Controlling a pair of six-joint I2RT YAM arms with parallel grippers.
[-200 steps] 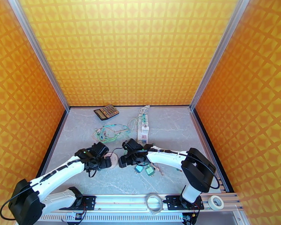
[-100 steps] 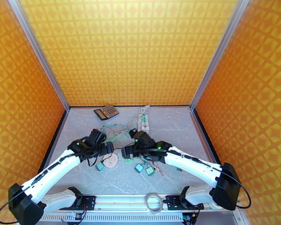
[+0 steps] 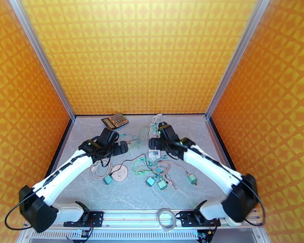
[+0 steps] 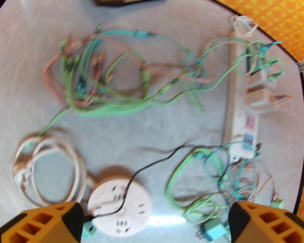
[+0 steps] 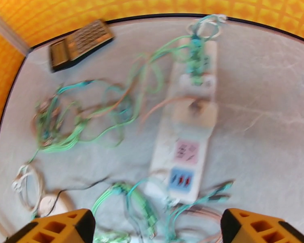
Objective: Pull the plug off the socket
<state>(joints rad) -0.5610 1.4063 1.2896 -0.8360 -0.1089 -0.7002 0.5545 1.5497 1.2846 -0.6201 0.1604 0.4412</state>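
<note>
Moved: both arms have backed off the round white plastic socket [image 3: 119, 173] and swung toward the far side since a second ago, so it's sitting uncovered now.
Left gripper [image 3: 121, 148]: hanging over the tangle of green and orange wires [image 4: 111, 86], just far of the socket. Orange fingers [image 4: 46, 223] are spread wide with nothing between them.
Right gripper [image 3: 152, 143]: over the long white power strip [image 5: 184, 152] at far centre. Fingers [image 5: 265, 225] are apart, nothing in them either.
Plug: small teal plug [image 3: 108, 180] on a thin black cord [image 4: 152, 163], lying just beside the socket's near-left edge, off the slotted face.
Other stuff: looped white cord [image 4: 22, 175] left of the socket, black calculator [image 3: 115, 120] at the far left. It's kinda blurry in both wrist views.
</note>
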